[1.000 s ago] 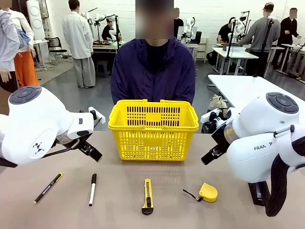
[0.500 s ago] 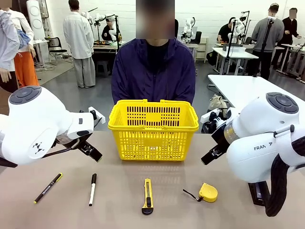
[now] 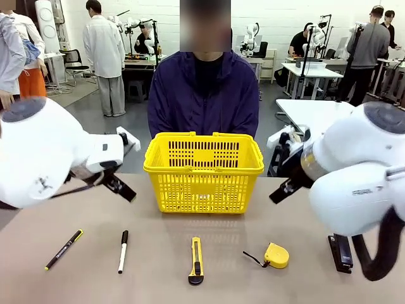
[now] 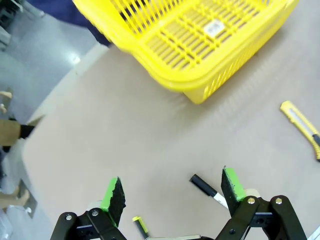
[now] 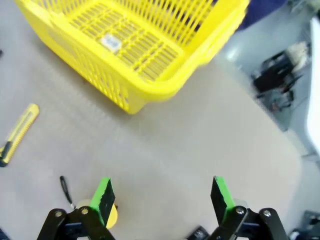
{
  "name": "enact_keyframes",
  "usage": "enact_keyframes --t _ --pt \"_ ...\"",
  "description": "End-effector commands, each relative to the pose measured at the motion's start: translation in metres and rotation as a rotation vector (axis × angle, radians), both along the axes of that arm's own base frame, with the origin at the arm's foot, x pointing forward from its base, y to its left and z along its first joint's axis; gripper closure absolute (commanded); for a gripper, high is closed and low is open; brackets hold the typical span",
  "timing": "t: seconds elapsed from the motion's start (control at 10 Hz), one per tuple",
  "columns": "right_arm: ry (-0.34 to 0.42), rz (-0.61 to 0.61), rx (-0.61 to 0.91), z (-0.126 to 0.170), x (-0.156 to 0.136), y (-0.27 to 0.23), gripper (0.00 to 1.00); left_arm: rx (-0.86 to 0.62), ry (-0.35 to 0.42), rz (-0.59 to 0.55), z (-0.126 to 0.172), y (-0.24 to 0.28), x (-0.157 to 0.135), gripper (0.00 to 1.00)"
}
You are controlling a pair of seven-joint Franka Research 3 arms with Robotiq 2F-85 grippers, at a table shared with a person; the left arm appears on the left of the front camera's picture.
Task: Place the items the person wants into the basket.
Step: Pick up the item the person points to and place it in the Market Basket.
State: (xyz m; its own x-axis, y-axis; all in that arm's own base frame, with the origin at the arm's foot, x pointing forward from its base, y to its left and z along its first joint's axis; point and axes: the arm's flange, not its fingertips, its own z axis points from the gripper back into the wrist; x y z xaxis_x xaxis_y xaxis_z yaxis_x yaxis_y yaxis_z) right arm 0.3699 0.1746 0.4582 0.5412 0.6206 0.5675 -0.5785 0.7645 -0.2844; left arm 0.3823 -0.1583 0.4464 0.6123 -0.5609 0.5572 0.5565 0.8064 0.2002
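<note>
Smooth matte tan table (image 3: 158,278) in a bright workshop: white walls (image 3: 285,16), grey floor (image 3: 126,120), another white table (image 3: 323,117) and a person in a white coat (image 3: 104,50) farther back. At the far edge, the person (image 3: 202,95) in a dark zip jacket. Just in front, at mid-table, the basket (image 3: 203,171): glossy yellow plastic, lattice walls, slotted floor with a small white label (image 4: 215,27), handles folded down on the rim. Along the near side, a loose row, each piece apart from the next: thin black pen (image 3: 63,249) with yellow end, lying at a slant; white marker (image 3: 123,251) with black cap; slim yellow-and-black utility knife (image 3: 197,260); round yellow tape measure (image 3: 276,255) with a black loop; black stapler (image 3: 340,253) far right. All three slim items flat on the table, outside the basket. Left gripper (image 4: 172,187) above the table left of the basket, green pads (image 4: 112,190) spread wide, gripping nothing, marker cap on the table below. Right gripper (image 5: 162,194) likewise spread wide and empty, right of the basket, over the tape measure. Compared with a second ago: left arm (image 3: 38,158) and right arm (image 3: 361,177) both shifted, rounded white shells higher in the front view; stapler now less covered, before partly hidden behind the right arm; basket and items unmoved.
</note>
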Motion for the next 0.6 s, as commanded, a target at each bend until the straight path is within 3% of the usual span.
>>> enact_keyframes --t 0.0,0.1,0.3,0.5 --pt "-0.057 -0.041 -0.032 0.068 -0.071 -0.011 0.00 0.030 -0.093 0.033 0.084 0.012 -0.052 0.00" --pt "-0.066 -0.069 -0.017 0.108 -0.086 -0.021 0.00 0.093 -0.154 0.040 0.119 0.004 -0.079 0.00" --pt "-0.073 -0.064 0.005 0.162 -0.105 -0.020 0.00 0.133 -0.143 0.018 0.169 -0.002 -0.084 0.00" --pt "-0.090 -0.058 -0.015 0.174 -0.117 -0.015 0.00 0.105 -0.162 0.058 0.183 0.000 -0.088 0.00"
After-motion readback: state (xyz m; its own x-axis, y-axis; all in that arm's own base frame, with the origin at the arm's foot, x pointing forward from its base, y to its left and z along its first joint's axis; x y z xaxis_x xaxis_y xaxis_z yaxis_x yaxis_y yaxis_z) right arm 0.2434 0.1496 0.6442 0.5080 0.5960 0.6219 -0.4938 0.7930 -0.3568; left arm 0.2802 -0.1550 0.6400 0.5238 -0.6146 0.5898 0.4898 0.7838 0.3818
